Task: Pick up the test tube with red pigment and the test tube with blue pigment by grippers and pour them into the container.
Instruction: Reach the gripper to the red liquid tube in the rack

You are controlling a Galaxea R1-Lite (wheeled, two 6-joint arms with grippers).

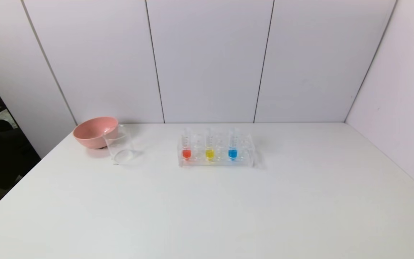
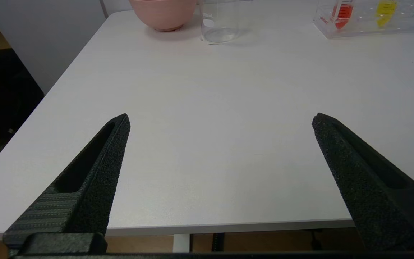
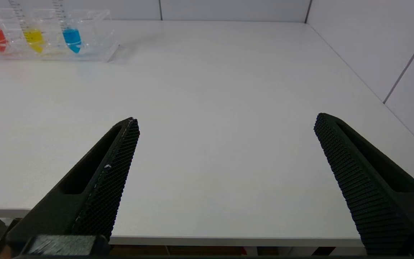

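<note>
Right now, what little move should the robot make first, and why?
Probably reach the open left gripper toward the slim clear red-tipped test tube. It stands upright in the clear rack, nearest the empty glass beaker; both grippers hang open at the near table edge.

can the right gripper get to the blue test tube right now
Probably yes: the right gripper is open at the near table edge, with bare table between it and the test tube with blue pigment in the rack.
</note>
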